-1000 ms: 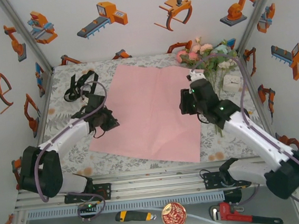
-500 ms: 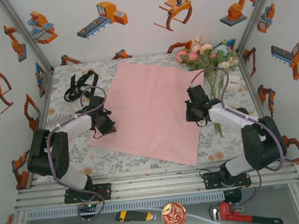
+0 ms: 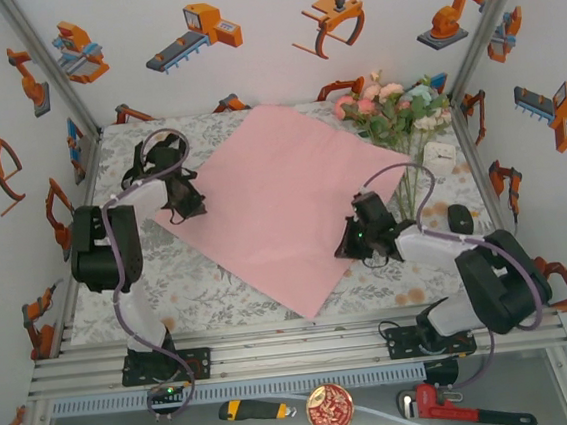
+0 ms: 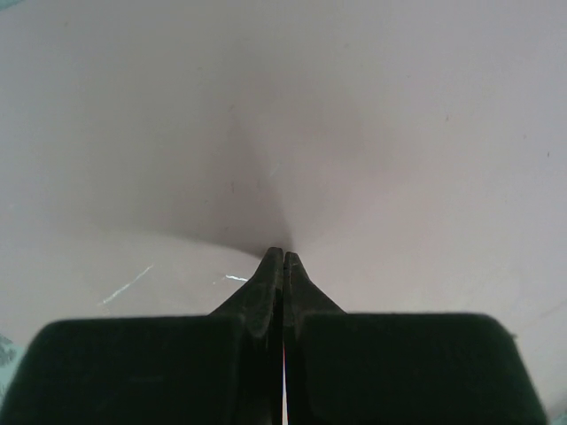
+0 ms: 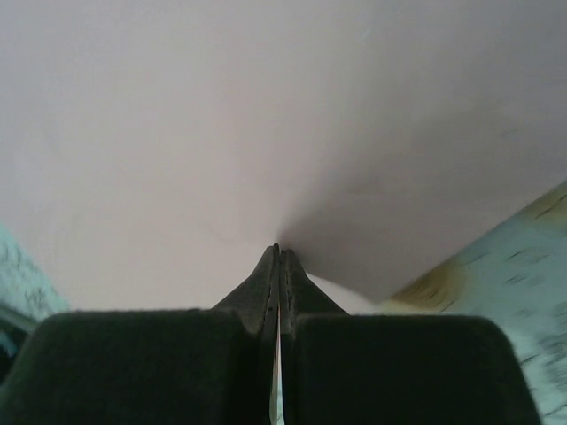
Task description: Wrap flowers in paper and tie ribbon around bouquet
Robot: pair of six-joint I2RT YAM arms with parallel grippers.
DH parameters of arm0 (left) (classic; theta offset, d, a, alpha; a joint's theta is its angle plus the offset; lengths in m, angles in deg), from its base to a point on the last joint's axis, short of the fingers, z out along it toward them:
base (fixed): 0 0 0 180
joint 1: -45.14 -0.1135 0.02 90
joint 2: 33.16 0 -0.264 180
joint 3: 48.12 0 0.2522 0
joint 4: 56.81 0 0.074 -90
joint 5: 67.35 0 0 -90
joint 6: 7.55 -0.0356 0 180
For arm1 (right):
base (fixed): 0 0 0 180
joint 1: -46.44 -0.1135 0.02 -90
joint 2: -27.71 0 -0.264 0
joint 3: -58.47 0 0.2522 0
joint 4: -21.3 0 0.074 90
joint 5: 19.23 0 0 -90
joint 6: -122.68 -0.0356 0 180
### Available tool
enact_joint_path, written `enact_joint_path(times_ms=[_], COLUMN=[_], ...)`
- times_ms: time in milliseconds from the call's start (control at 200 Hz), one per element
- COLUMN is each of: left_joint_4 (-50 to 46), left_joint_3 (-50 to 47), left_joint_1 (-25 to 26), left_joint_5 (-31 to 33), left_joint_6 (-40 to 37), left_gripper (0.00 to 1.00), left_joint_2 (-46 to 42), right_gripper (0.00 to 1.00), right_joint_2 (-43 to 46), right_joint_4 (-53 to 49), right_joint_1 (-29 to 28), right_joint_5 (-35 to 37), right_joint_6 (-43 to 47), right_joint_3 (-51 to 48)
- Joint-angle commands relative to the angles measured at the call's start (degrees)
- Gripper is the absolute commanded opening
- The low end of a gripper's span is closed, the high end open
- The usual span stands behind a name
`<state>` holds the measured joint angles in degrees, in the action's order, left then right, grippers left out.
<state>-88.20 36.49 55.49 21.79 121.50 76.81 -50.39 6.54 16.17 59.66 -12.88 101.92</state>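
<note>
Turns the paper (image 3: 283, 202) into a diamond, left gripper clamped on its left corner and right gripper on its near-right edge; leaves flowers (image 3: 399, 111) unwrapped, ribbon (image 3: 153, 157) untied.

The paper (image 3: 282, 198) lies skewed on the bench (image 3: 220, 279), left gripper (image 3: 190, 208) at its left corner, right gripper (image 3: 341, 250) at its near-right edge.

Paper (image 3: 282, 198), frame centre: pale pink face up, plain. Flowers (image 3: 394, 109), upper right: pink, peach, cream, pale blue blooms; green leaves. Ribbon (image 3: 140, 166), upper left: black. Tablecloth (image 3: 230, 283): grey, floral pattern. Walls (image 3: 270, 73): white, orange-and-blue robot cartoons. Wrench (image 3: 463, 411), bottom right: red.
</note>
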Motion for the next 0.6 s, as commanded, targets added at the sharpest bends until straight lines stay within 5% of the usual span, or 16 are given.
enact_joint_path(times_ms=[0, 240, 360, 596], left_joint_4=[-6.08, -4.14, -3.85, -2.33], left_joint_3=[2.95, -4.13, -9.57, -11.79], left_joint_1=[-0.89, -0.38, 0.43, 1.45], left_joint_5=[2.85, 0.73, 1.50, 0.15], left_joint_6=[-5.45, -3.92, -1.53, -1.00], left_gripper=[0.00, 0.02, 0.09, 0.12], left_joint_2=[5.21, -6.55, -10.87, -8.75], right_gripper=[0.00, 0.00, 0.00, 0.00], right_joint_2=[6.42, 20.61, 14.69, -2.71], right_joint_4=[-3.13, -13.95, -12.46, -4.37], right_joint_1=[-4.79, -0.86, 7.24, 9.26], right_joint_5=[-0.08, 15.57, 10.56, 9.04], right_joint_6=[-8.53, -0.99, 1.78, 4.03], right_joint_3=[-2.35, 2.36, 5.96, 12.84])
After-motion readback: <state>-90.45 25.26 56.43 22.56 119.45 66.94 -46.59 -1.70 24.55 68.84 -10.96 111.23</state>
